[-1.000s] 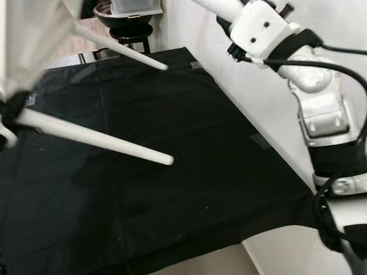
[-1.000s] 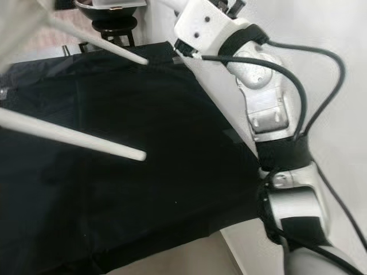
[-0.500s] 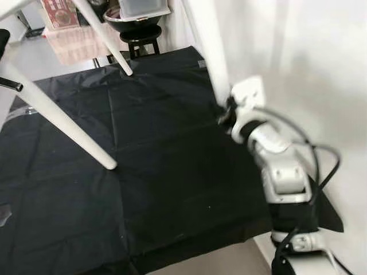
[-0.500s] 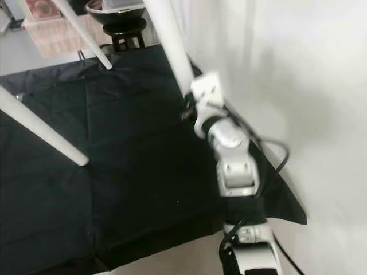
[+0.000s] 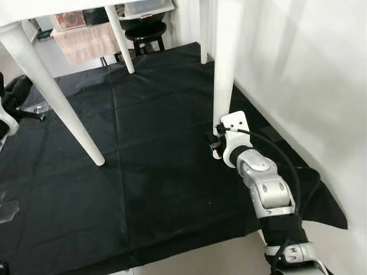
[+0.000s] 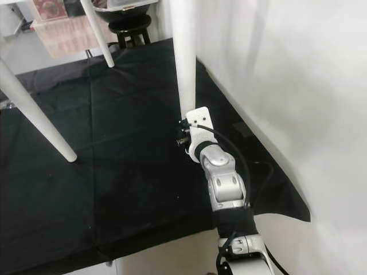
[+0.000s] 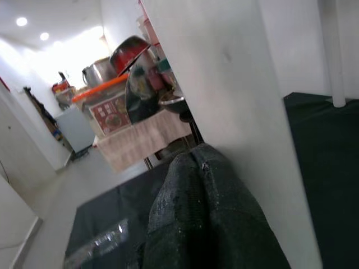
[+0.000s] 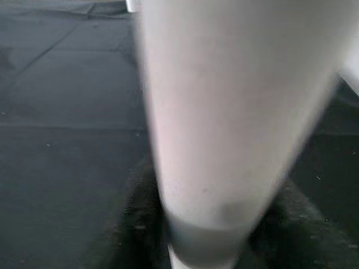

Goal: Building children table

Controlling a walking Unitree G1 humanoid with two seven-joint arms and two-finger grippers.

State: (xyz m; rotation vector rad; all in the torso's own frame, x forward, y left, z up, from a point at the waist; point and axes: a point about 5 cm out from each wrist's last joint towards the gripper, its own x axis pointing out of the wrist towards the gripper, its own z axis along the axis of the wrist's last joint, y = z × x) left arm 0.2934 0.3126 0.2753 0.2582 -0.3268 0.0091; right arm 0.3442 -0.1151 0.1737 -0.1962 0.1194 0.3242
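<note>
A white children's table stands upright on the black cloth (image 5: pixel 155 172). Its near left leg (image 5: pixel 57 97), a far leg (image 5: pixel 121 40) and its near right leg (image 5: pixel 223 74) reach down to the cloth. My right gripper (image 5: pixel 215 141) sits low at the foot of the near right leg. In the right wrist view that leg (image 8: pixel 224 112) lies between dark blurred fingers (image 8: pixel 140 235). My left gripper (image 5: pixel 7 112) is at the left edge, beside the near left leg. In the left wrist view both fabric-covered fingers lie shut together beside the leg (image 7: pixel 224 84).
A white wall (image 5: pixel 298 86) runs close along the right side. Behind the cloth stand a black stool (image 5: pixel 143 31) and a shelf draped in pale pink cloth (image 5: pixel 86 43). Bare floor (image 5: pixel 200 260) shows at the cloth's near edge.
The table has swung from tilted, with legs pointing across the view, to upright with legs down on the cloth. My right arm has come down to the leg's foot. The camera also shifted.
</note>
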